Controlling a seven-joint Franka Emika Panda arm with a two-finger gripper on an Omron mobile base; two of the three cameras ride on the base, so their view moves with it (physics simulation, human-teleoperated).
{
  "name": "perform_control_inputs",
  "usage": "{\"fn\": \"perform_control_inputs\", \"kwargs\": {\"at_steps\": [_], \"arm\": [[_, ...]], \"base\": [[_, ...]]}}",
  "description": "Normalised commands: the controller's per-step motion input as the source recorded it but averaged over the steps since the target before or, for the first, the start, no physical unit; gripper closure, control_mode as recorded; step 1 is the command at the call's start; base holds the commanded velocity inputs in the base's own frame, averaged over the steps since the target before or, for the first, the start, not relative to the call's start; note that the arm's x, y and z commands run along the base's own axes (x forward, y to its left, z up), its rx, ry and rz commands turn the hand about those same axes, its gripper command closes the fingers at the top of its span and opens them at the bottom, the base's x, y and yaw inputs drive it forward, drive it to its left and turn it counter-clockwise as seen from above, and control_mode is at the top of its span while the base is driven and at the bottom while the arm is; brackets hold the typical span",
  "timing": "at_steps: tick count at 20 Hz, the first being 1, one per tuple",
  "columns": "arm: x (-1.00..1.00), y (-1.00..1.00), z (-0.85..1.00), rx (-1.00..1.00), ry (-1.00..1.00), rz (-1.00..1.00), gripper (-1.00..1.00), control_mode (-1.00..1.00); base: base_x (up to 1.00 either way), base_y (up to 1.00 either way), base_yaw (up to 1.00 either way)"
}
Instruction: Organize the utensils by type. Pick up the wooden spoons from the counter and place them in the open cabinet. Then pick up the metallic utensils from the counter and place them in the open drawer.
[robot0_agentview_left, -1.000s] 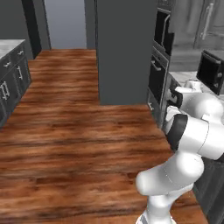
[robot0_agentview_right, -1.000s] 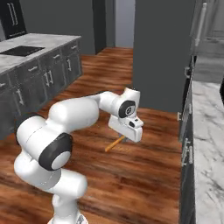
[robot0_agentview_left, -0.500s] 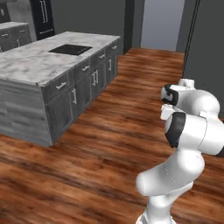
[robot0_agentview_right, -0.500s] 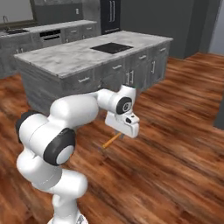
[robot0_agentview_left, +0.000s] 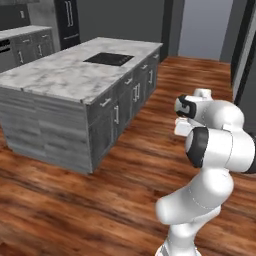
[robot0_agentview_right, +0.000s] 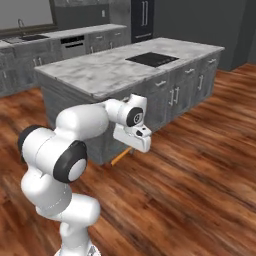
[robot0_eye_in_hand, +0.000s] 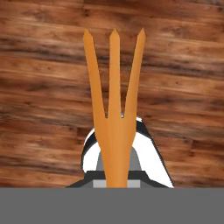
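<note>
Evidently in transit, the end effector is clamped on the orange three-pronged fork, carrying it prongs-forward above the wood floor, toward the island desk, presumably drawer-bound.

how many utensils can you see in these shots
1: an orange three-pronged fork held in the shut end effector, prongs pointing out over the wooden floor; it also pokes out below the hand in the right base view. Others may be out of view.
</note>
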Motion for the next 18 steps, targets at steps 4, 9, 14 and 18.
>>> {"fn": "perform_control_inputs", "kwargs": {"at_steps": [4, 9, 14, 18], "arm": [[0.0, 0.0, 0.0, 0.0, 0.0, 0.0, 1.0, 1.0], [0.0, 0.0, 0.0, 0.0, 0.0, 0.0, 1.0, 1.0], [0.0, 0.0, 0.0, 0.0, 0.0, 0.0, 1.0, 1.0], [0.0, 0.0, 0.0, 0.0, 0.0, 0.0, 1.0, 1.0]], "base": [[0.46, 1.0, 0.0], [0.45, 1.0, 0.0], [0.43, 1.0, 0.0], [0.44, 1.0, 0.0]]}}
